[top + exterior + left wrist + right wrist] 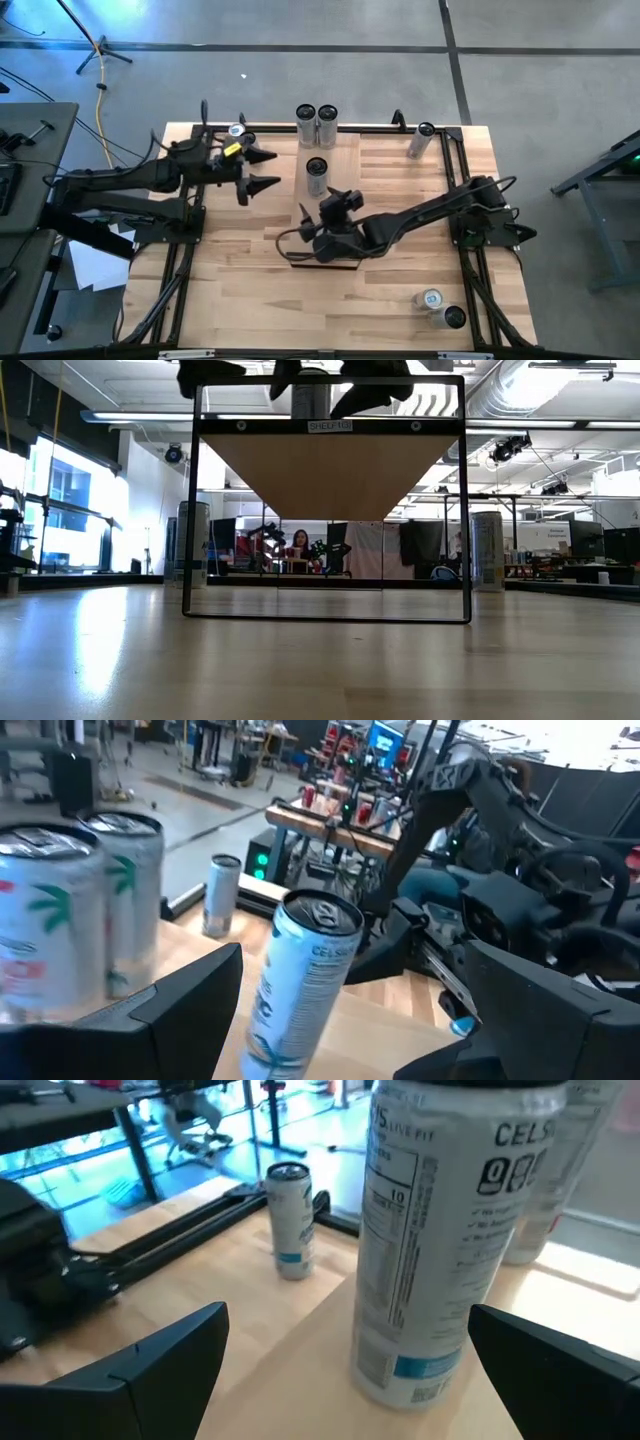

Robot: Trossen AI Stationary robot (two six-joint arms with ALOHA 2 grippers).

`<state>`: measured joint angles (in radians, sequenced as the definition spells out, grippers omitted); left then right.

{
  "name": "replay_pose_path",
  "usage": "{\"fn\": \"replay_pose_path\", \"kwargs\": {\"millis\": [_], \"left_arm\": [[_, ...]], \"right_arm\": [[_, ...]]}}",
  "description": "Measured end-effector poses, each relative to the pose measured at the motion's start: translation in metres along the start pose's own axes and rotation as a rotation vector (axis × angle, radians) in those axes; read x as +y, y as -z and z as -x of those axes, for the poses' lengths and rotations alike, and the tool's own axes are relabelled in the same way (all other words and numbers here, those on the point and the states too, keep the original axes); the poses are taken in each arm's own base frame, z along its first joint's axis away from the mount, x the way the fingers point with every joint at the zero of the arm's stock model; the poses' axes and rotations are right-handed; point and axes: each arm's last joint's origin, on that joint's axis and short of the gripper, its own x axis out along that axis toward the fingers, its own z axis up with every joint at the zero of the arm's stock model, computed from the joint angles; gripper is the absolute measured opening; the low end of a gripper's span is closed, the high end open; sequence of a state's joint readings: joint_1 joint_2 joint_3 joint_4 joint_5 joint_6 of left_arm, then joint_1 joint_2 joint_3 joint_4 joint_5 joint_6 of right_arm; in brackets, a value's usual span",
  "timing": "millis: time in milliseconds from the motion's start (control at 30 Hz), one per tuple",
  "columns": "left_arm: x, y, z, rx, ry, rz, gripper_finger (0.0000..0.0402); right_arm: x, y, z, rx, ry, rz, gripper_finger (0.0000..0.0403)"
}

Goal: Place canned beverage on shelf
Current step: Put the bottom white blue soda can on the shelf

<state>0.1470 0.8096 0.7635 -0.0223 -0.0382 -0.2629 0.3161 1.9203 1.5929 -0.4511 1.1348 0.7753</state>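
Filling the middle of the right wrist view, the can (440, 1230) stands upright on the shelf (330, 160), between the wide-open right pincer (345, 1360). Likely rigid, smooth, dentable; grip mid-body. Left pincer (268, 170), also wide, holds nothing at left of centre.

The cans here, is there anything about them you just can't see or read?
- Lone can, high view: its print is too small to read.
- The same can, right wrist view: top cut off by the picture edge; brand lettering partly cut off.
- Two cans, left wrist view: blurred, print unreadable.
- Far can, left wrist view: too small to read.
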Motion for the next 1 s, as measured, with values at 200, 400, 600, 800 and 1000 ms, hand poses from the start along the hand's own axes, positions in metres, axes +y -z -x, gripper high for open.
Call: {"fn": "replay_pose_path", "kwargs": {"millis": [200,400,600,800,1000], "left_arm": [[0.004,-0.005,0.014,-0.024,-0.020,-0.045,0.0351],[0.007,-0.008,0.018,-0.040,-0.039,-0.054,0.0351],[0.008,-0.008,0.017,-0.042,-0.050,-0.054,0.0351],[0.009,-0.007,0.017,-0.025,-0.054,-0.054,0.0351],[0.010,-0.002,0.017,0.016,-0.064,-0.052,0.0351]], "right_arm": [[0.003,0.000,-0.002,-0.038,0.039,0.012,0.0399],[-0.001,-0.003,-0.011,-0.059,0.085,0.012,0.0399],[-0.006,-0.006,-0.022,-0.061,0.115,0.005,0.0399],[-0.012,-0.009,-0.032,-0.062,0.143,0.003,0.0399],[-0.016,-0.012,-0.041,-0.058,0.167,0.044,0.0399]]}}
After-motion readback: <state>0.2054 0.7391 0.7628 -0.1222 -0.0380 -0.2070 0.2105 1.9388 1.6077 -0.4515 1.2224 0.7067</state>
